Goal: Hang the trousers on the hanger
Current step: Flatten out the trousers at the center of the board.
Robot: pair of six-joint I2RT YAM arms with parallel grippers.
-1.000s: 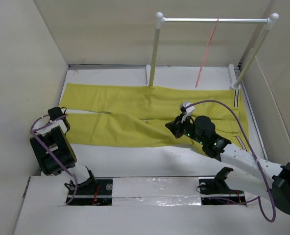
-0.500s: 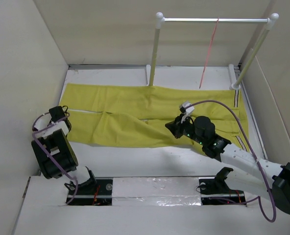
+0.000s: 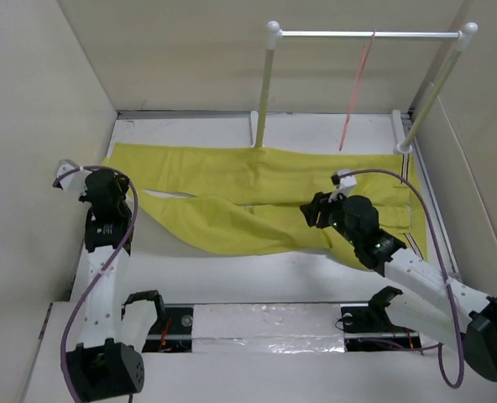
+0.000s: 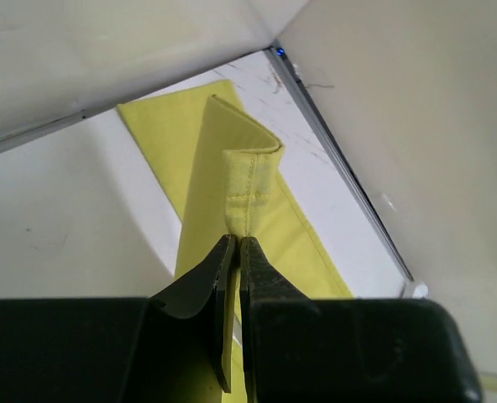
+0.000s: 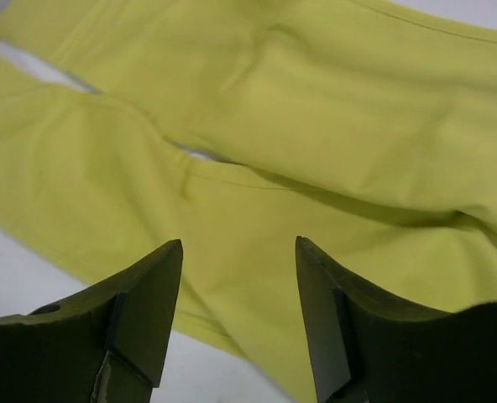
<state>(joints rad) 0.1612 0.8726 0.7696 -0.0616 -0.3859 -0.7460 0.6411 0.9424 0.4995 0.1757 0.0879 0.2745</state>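
The mustard-yellow trousers (image 3: 257, 176) lie flat across the table, legs pointing left and waist at the right. My left gripper (image 3: 107, 200) is shut on the hem of the near leg. In the left wrist view the folded hem (image 4: 250, 180) stands up out of the closed jaws of the left gripper (image 4: 238, 242). My right gripper (image 3: 316, 211) is open just above the crotch area. In the right wrist view its jaws stand wide apart over the yellow cloth (image 5: 316, 109), the right gripper (image 5: 238, 248) holding nothing. The pinkish-red wire hanger (image 3: 356, 84) hangs edge-on from the rail.
The rail (image 3: 366, 34) has two white posts and a metal bar at the back right. Beige walls (image 3: 47, 101) close in the left, back and right sides. The trousers' striped waistband lies close to the right post's foot.
My left arm has unfolded and stretched out, and the near leg's hem has shifted right and lifted off the table. My right gripper has moved a little right and away.
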